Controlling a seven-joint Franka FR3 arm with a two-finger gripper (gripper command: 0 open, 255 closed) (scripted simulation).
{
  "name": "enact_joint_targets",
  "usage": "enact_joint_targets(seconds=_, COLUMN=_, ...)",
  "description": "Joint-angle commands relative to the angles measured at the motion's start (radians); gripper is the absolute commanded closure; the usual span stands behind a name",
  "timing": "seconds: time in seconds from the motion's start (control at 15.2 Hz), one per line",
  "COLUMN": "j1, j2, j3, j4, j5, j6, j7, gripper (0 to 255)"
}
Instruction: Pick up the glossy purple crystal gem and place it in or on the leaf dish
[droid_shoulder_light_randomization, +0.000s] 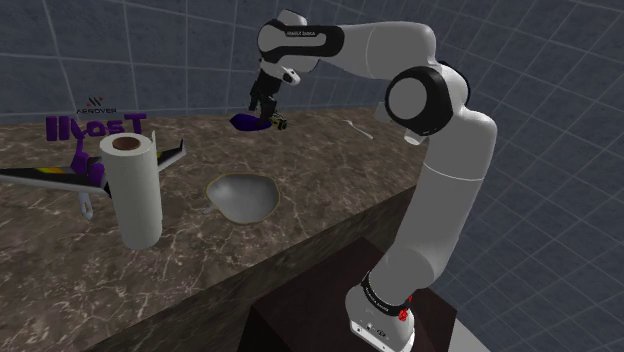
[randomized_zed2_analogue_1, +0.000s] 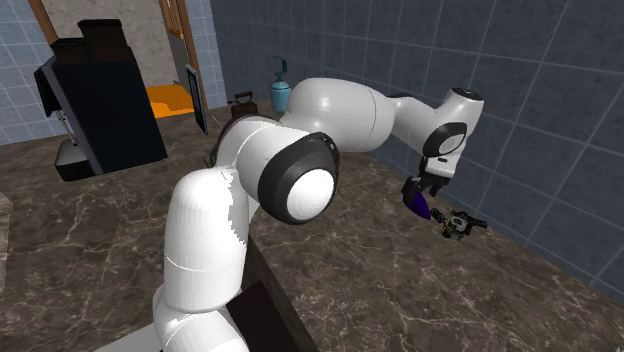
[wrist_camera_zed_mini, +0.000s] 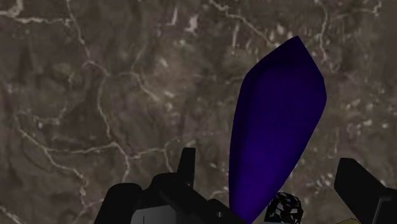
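Blue-tiled walls (droid_shoulder_light_randomization: 560, 60); marbled counter (droid_shoulder_light_randomization: 330, 180) under purple gem (droid_shoulder_light_randomization: 246, 122).

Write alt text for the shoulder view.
A white robot arm reaches its black gripper down to a purple gem at the back of a dark veined counter. Nearer sit a grey leaf dish and a paper towel roll.

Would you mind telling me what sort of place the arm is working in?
Most likely a kitchen: a dark veined stone countertop backed by tiled walls, with a black coffee machine and an upright paper towel roll standing on it.
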Motion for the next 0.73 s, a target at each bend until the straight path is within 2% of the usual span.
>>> enact_joint_targets(seconds=0.0, j1=-0.002, j2=0.016, j3=-0.006, j4=0.000, j5=0.021, j6=0.019, j7=0.055, gripper=0)
enact_joint_targets(seconds=0.4, j1=0.004, j2=0.040, j3=-0.001, j4=-0.039, j5=0.028, j6=0.083, j7=0.050, gripper=0)
enact_joint_targets(seconds=0.66, j1=0.004, j2=0.040, j3=-0.001, j4=-0.039, j5=0.028, j6=0.083, j7=0.050, gripper=0)
